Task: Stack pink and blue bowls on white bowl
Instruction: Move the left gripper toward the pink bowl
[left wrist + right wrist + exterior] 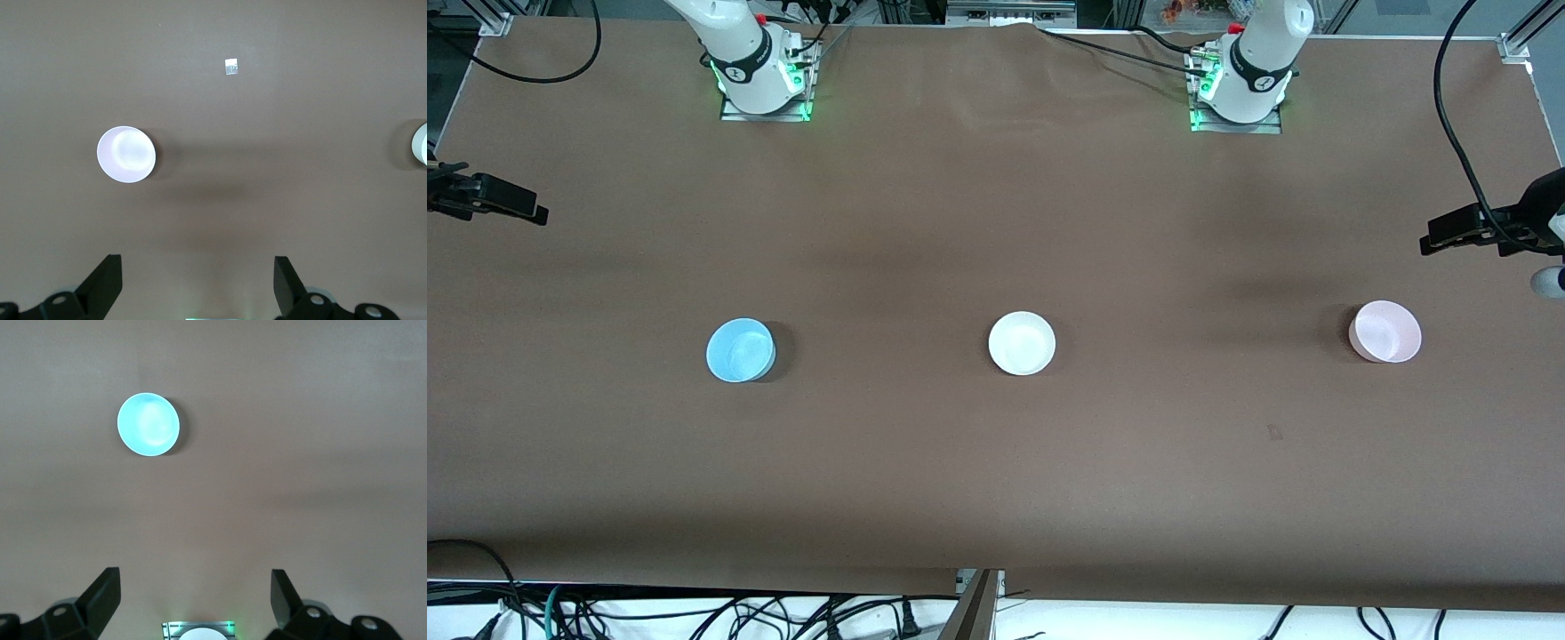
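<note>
- Table (pixel 996 498): flat brown matte cover, faint creases toward the arm bases.
- Three small round plastic bowls sit upright in one row across the table, well apart, all about equally near the front camera.
- Blue bowl (pixel 740 350): smooth, glossy, toward the right arm's end. Right wrist view shows it alone (pixel 148 425), glare on its inside.
- White bowl (pixel 1022 343): mid-table, between the other two, nothing stacked in it. Left wrist view catches only its rim at the frame edge (pixel 420 143).
- Pink bowl (pixel 1384 332): pale, toward the left arm's end. In the left wrist view (pixel 126 154) it reads almost white.
- Small pale tag (pixel 231 67) lies on the cover; seen in the left wrist view and faintly in the front view.
- Left gripper (pixel 198 283): fingers spread wide, empty, high over bare cover near the pink bowl.
- Right gripper (pixel 195 600): fingers spread wide, empty, high over bare cover near the blue bowl.
- Front view shows the arm bases, farthest from the camera; both grippers appear at the side edges.
</note>
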Controlling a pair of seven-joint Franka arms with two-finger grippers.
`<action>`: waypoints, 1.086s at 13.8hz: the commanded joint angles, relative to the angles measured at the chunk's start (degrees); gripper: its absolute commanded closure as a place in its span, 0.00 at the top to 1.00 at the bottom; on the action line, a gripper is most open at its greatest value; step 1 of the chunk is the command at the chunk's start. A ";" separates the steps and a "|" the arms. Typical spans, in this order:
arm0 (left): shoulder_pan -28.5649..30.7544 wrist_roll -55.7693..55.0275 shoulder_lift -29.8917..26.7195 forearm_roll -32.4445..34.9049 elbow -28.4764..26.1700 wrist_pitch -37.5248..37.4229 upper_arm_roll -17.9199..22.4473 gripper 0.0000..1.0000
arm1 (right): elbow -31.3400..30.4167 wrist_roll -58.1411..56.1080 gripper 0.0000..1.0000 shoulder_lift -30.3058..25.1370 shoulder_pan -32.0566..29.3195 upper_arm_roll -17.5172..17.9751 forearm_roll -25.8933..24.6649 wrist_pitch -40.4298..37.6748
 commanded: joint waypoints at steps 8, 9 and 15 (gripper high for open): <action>8.37 1.05 3.05 2.25 0.00 -0.19 0.33 1.00 | 0.93 -0.27 0.99 0.54 -0.37 0.19 -0.39 -0.73; 10.56 3.58 3.94 2.25 0.00 -0.02 0.33 1.00 | 1.01 -0.10 0.99 0.54 -0.37 0.19 -0.30 -0.65; 21.91 18.53 15.00 -2.76 -0.79 11.48 0.15 1.00 | 2.50 -0.37 0.99 1.41 -0.45 0.18 -0.56 0.15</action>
